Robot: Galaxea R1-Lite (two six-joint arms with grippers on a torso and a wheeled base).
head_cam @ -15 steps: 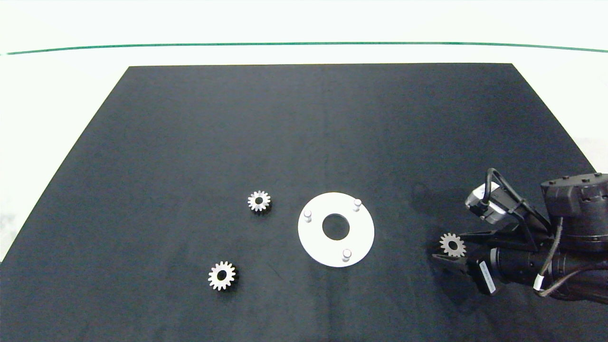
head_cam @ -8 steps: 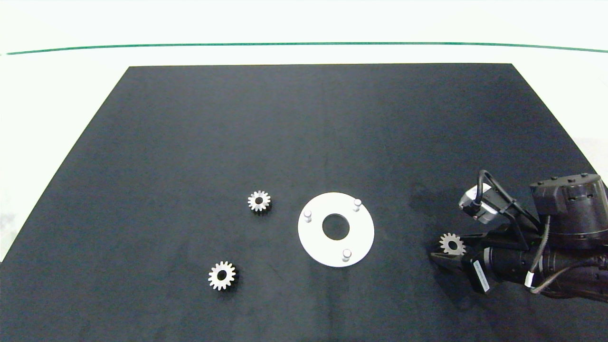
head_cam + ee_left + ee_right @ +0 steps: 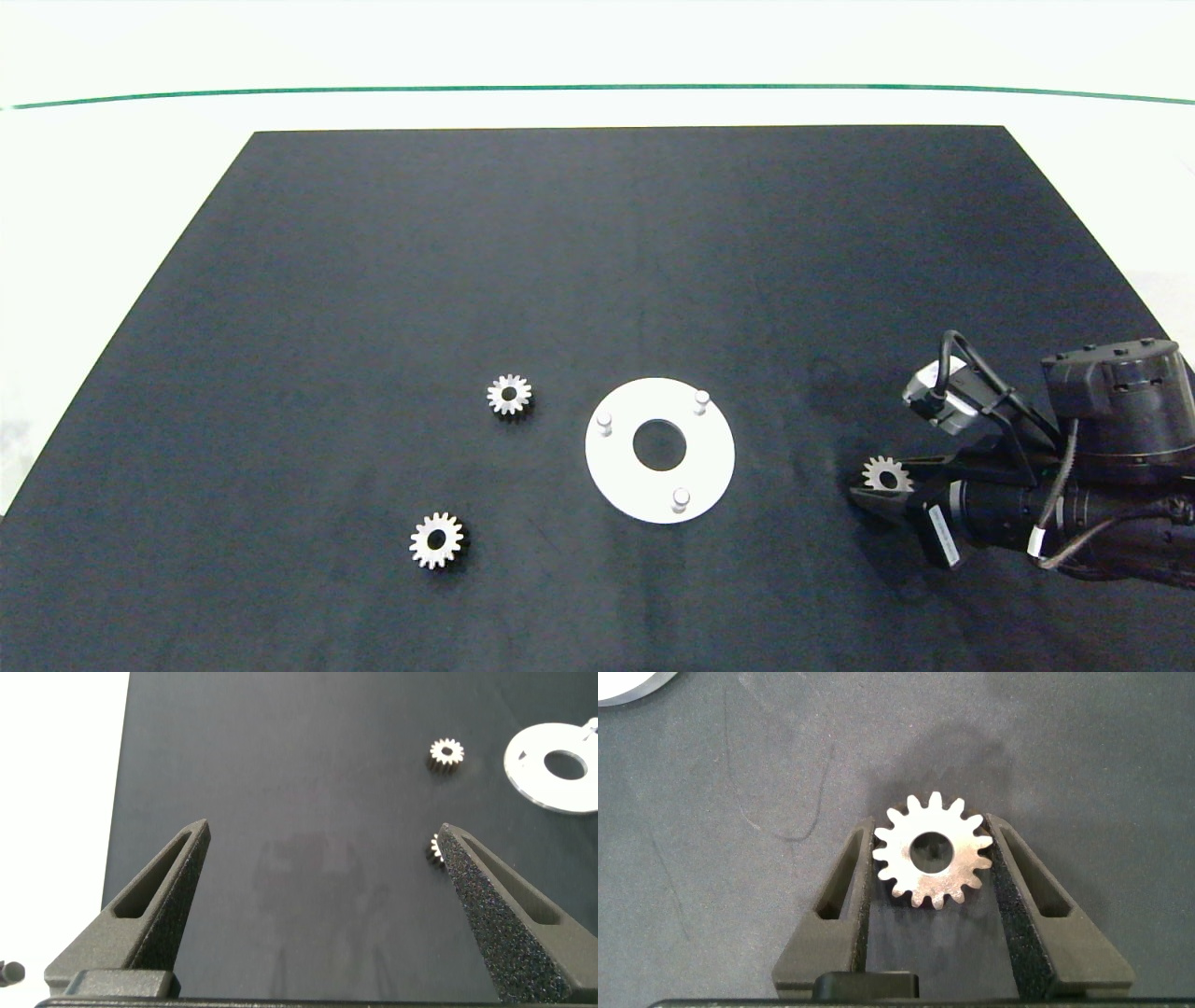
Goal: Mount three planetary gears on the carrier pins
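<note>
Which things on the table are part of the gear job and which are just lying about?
Part of the job:
- gear in the right hand, clamped between its fingers
- two loose gears
- white disc with three bare pins
- right hand

Just there:
- black mat
- left hand, open, off to the side
</note>
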